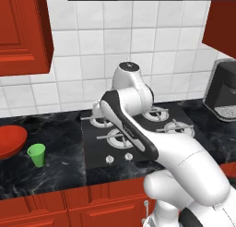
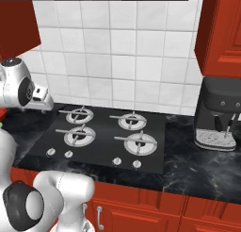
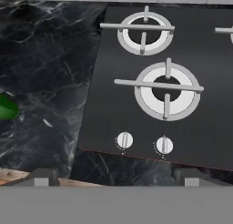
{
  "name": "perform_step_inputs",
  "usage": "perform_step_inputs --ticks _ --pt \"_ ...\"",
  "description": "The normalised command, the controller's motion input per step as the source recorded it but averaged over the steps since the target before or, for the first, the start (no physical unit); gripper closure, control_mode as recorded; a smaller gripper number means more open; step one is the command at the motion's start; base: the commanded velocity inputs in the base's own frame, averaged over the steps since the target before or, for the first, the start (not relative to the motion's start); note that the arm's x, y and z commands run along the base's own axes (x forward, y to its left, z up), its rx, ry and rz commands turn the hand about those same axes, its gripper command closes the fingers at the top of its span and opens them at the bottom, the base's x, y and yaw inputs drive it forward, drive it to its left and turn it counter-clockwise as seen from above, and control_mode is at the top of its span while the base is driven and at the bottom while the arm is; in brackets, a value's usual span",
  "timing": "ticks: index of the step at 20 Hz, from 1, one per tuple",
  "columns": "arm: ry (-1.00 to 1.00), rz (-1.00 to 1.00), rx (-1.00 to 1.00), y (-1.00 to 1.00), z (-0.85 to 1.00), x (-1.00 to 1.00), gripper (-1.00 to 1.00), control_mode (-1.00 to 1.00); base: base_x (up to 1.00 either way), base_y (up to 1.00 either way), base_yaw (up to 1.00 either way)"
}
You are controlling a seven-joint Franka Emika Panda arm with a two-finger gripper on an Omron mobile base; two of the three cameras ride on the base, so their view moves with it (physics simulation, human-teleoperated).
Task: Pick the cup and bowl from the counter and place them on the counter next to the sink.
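Currently: claw (image 3: pixel 116 180) spread wide, empty, above gas stovetop (image 1: pixel 138 134) front knobs | green cup (image 1: pixel 36 154) beside red bowl (image 1: pixel 9 140) at table (image 1: pixel 55 166) left end | coffee machine (image 2: pixel 220 115) at right end

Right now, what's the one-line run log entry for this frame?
claw: open, empty, above stovetop front edge | cup: upright on counter, right of bowl, untouched | stage: neither item picked

Three views over shared stovetop (image 1: pixel 138 129)
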Motion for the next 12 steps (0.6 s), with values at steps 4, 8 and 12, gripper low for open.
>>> perform_step_inputs --ticks 4,8,12 --pt "0.18 -0.02 0.03 0.36 -0.09 0.0 -1.0 -1.0 0.0 0.0 0.0" --pt "0.27 0.0 0.04 0.2 -0.24 0.0 -1.0 -1.0 0.0 0.0 0.0" --pt "0.17 0.0 0.01 0.12 -0.2 0.0 -1.0 -1.0 0.0 0.0 0.0"
